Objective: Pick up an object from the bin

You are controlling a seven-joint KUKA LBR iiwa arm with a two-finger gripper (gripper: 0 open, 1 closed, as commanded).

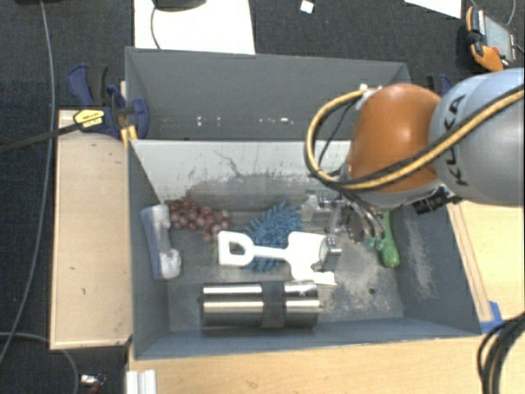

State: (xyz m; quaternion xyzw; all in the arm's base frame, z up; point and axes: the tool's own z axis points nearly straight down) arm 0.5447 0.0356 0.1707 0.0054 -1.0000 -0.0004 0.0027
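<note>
Grey metal bin [246, 89] is seen from above, with the arm [492, 146] and its orange wrist cover [394, 130] entered from the right, over the bin's right half. The jaws are placed low, over the wide right end of a white plastic scoop [275, 257] at mid-floor. How far the jaws are open cannot be told, and nothing is seen held.

The scoop's long axis is laid roughly left to right, with the looped handle to the left and the blade to the right, under the jaws. A grasp across the blade end is judged the likely next step.

- A steel cylinder [258, 304] is laid along the front wall, just in front of the scoop and near its blade corner. It could be clipped on descent.
- A blue bristly brush-like thing [272, 222] is seen touching the scoop from behind.
- A cluster of dark red grapes [197, 216] is found further left, by the back wall.
- A clear plastic piece [160, 243] is set at the far left, well apart.
- A green thing [387, 249] is seen just right of the jaws, partly hidden.
</note>
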